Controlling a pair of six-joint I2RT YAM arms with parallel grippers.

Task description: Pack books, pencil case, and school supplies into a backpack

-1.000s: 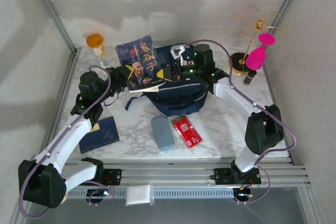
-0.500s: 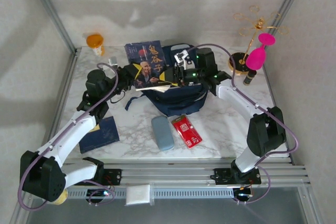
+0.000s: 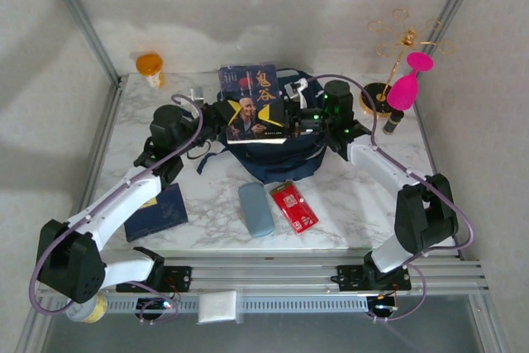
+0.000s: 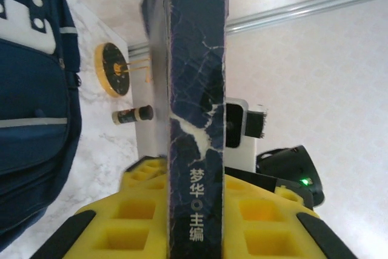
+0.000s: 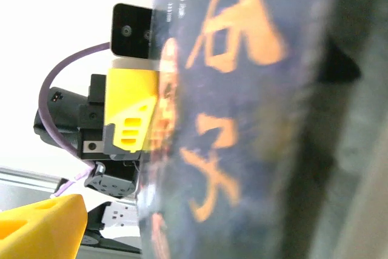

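While the large navy blue fabric backpack (image 3: pixel 277 159) with white patches lies slumped at the middle of the marble-patterned table (image 3: pixel 364 204), a thin dark navy paperback book (image 3: pixel 254 105) with colourful pictures and orange lettering is held upright above its mouth. The book is clamped across its cracked spine between the yellow fingers (image 4: pixel 136 222) of the left gripper (image 4: pixel 195 210), which is drawn in narrowly on it. The right gripper (image 3: pixel 299 119) is seen at the book's right edge; whether it is gripping anything cannot be told. The book is judged light and fairly stiff, though easily bent, so a hold near the spine is favoured. A flat blue book (image 3: pixel 157 211) with a yellow label is seen beside the left arm. The soft grey-blue oblong pencil case (image 3: pixel 256 208), judged squashy and best pinched across its middle, lies in front of the backpack, just beside the small flat red packet (image 3: pixel 295 207), judged thin, light and best lifted by an edge.
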